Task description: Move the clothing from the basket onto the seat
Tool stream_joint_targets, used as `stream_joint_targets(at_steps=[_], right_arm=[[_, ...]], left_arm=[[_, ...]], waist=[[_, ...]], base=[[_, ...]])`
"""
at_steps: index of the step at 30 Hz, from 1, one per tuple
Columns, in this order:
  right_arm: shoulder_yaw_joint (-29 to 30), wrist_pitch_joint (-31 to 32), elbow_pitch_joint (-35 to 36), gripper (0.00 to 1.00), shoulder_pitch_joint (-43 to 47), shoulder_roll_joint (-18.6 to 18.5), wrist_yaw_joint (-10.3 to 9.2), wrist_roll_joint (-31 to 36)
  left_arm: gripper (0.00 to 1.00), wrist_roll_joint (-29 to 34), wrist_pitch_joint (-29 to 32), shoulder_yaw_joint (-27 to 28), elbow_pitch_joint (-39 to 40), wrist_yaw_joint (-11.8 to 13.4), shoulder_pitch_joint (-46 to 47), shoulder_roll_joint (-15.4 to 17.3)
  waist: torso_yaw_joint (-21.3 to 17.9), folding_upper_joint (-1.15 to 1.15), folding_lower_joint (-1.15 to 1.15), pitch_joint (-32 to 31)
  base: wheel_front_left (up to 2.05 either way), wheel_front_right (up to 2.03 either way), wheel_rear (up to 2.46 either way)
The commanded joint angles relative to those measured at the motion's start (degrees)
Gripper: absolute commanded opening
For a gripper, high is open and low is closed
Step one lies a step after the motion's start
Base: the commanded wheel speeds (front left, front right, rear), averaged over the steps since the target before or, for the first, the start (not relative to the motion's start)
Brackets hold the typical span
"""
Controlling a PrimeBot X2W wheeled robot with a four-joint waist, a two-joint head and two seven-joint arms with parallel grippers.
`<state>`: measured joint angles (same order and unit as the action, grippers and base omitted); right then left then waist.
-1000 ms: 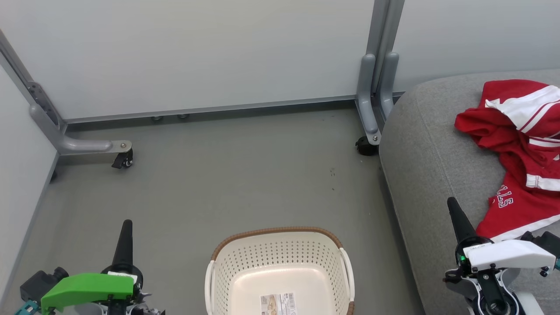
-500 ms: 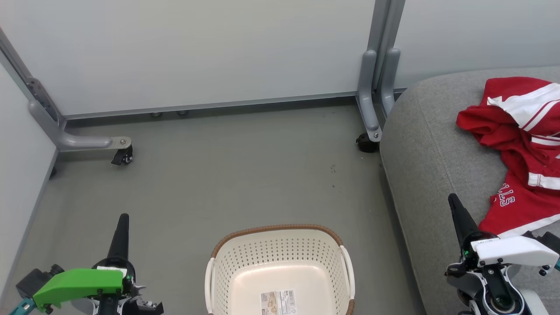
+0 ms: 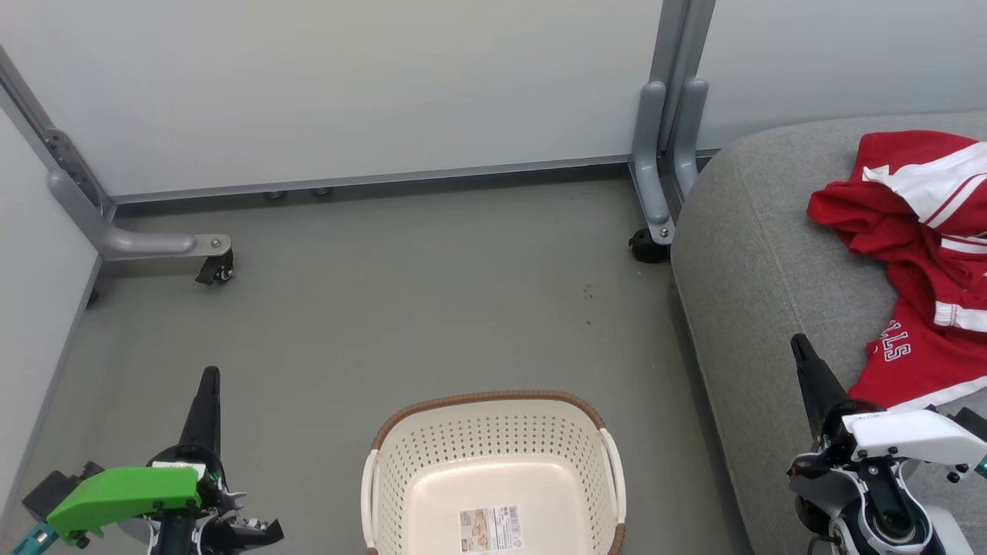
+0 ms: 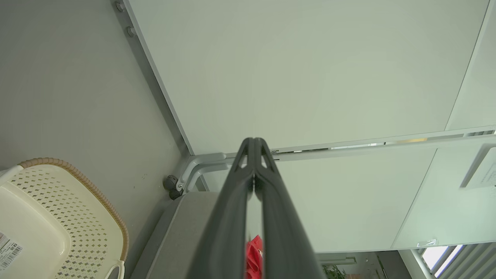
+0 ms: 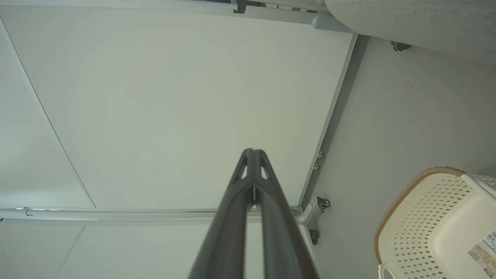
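The red clothing (image 3: pixel 925 254) with white stripes and "LLS" lettering lies crumpled on the grey seat (image 3: pixel 763 270) at the right of the head view. A sliver of that red clothing (image 4: pixel 254 257) shows between the fingers in the left wrist view. The cream basket (image 3: pixel 493 478) with a brown rim stands on the floor at bottom centre, holding just a label sticker (image 3: pixel 492 529). My left gripper (image 3: pixel 209 375) is shut at lower left, left of the basket. My right gripper (image 3: pixel 796 340) is shut over the seat's front edge, empty. Both wrist views show the jaws (image 4: pixel 254 140) (image 5: pixel 252 151) pressed together.
Pale partition panels on grey metal legs with castors (image 3: pixel 220 271) (image 3: pixel 646 248) close off the back and left. Grey floor (image 3: pixel 432 308) lies between the partitions, the basket and the seat.
Both grippers sit slightly higher in the head view than before, the left by more. The whole picture has shifted slightly, so the camera moved. Clothing and basket stay put.
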<state>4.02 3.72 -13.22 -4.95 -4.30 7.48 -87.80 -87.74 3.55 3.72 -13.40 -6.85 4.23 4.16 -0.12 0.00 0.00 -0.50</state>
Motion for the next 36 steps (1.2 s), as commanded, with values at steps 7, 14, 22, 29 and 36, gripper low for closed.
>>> stream_joint_targets(at_steps=[7, 14, 22, 29, 36], right_arm=[[0.7, 1.2, -0.5, 0.0, -1.2, 0.3, 0.02, -3.5], [1.2, 1.8, -0.8, 0.0, -1.5, 0.5, 0.02, -5.9], [1.4, 2.0, -0.8, 0.0, -1.4, 0.6, 0.02, -5.7], [1.5, 2.1, -0.9, 0.0, -1.4, 0.7, 0.02, -5.6], [1.6, 2.2, -0.9, 0.0, -1.4, 0.7, 0.02, -5.4]], left_arm=[[0.0, -3.7, 1.1, 0.9, -0.4, -0.6, 2.0, -0.1], [0.0, -6.2, 1.9, 1.4, -0.7, -0.8, 2.4, -0.2], [0.0, -5.9, 1.9, 1.5, -0.7, -0.8, 2.4, -0.3], [0.0, -5.7, 2.1, 1.6, -0.7, -0.8, 2.4, -0.4], [0.0, -5.6, 2.2, 1.8, -0.7, -0.8, 2.4, -0.4]], waist=[[0.1, 0.0, 0.0, 0.3], [0.1, 0.0, 0.0, 0.7], [0.1, 0.0, 0.0, 0.7], [0.1, 0.0, 0.0, 0.7], [0.1, 0.0, 0.0, 0.7]], base=[[0.0, 0.0, 0.0], [0.0, 0.0, 0.0], [0.0, 0.0, 0.0], [0.0, 0.0, 0.0], [0.0, 0.0, 0.0]])
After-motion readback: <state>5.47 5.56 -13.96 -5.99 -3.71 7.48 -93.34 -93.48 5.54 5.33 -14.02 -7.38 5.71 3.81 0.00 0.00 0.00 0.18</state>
